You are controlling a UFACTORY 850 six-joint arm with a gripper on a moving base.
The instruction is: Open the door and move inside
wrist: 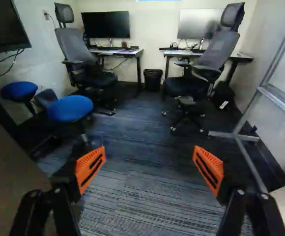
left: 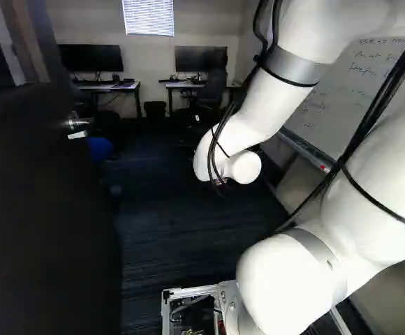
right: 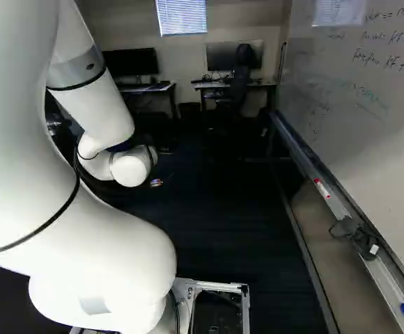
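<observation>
Looks swung open for passage, with the dark door [left: 45, 216] at the left of the left base view and the handle [left: 75, 124] near its far edge. Holds the white arm [left: 264, 98] out beside the door, the gripper [wrist: 149, 149] released, fingers spread wide with nothing between them, probably for want of any need to grip the handle. Seems to call next for driving in between the door and the whiteboard [right: 369, 104] across from it, minding the blue stool [wrist: 70, 108] just beyond the door.
</observation>
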